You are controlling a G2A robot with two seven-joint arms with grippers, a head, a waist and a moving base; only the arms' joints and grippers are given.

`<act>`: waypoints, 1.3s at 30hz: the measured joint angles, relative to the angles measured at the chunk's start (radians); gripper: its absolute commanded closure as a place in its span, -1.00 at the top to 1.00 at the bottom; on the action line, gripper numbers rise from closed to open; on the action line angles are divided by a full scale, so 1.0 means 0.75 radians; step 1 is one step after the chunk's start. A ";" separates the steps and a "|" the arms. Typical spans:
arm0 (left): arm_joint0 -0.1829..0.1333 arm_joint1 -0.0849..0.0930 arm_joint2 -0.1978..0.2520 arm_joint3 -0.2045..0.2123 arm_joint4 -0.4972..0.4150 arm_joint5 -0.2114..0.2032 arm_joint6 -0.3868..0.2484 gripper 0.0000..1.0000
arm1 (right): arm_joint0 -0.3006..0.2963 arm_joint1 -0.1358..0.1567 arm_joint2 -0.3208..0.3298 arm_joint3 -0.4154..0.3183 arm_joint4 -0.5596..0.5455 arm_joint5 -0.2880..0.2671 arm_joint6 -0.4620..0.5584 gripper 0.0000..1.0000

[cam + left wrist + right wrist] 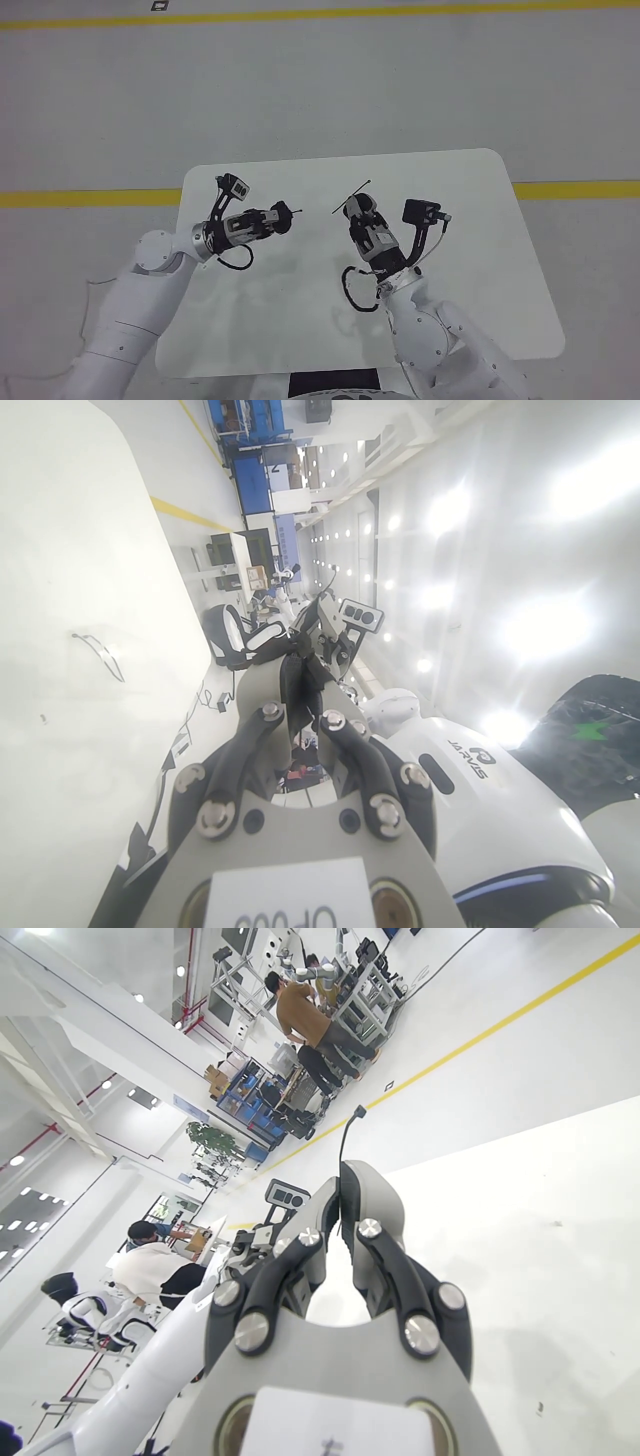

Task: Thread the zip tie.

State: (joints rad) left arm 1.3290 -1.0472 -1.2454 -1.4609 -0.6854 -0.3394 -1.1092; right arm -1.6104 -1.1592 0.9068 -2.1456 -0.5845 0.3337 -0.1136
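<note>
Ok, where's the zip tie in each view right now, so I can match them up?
Top view: zip tie, a thin black diagonal through the right gripper.
Right wrist view: zip tie clamped in the right gripper, head end poking out beyond it.
Left wrist view: faint thin line rising from the far right gripper, likely the zip tie.
Shared landmark: the right gripper.

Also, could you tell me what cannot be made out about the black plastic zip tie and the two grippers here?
1. Left wrist view: whether the left gripper grips anything; its dark pads merge with the other arm behind them.
2. Right wrist view: the stretch of the black zip tie inside the right gripper, covered by its shut fingers.
3. Top view: the tie's locking head, too small to make out.
</note>
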 measured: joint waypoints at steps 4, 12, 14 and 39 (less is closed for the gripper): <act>0.007 -0.011 0.030 -0.016 0.027 -0.001 0.061 -1.00 | 0.010 -0.015 -0.064 0.023 -0.116 0.009 -0.017 -1.00; -0.008 -0.045 0.088 -0.012 0.075 -0.001 0.125 -1.00 | -0.006 -0.070 -0.104 0.083 -0.309 0.008 -0.090 -1.00; -0.012 -0.047 0.088 -0.012 0.093 -0.001 0.129 -1.00 | -0.007 -0.073 -0.101 0.086 -0.340 0.008 -0.096 -1.00; -0.014 -0.044 0.109 -0.026 0.126 0.004 0.175 -1.00 | 0.019 -0.103 -0.096 0.173 -0.466 0.001 -0.125 -1.00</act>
State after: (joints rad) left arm 1.3184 -1.0803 -1.1638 -1.4801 -0.5907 -0.3362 -0.9783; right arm -1.5960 -1.2366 0.8346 -2.0157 -0.9339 0.3344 -0.2072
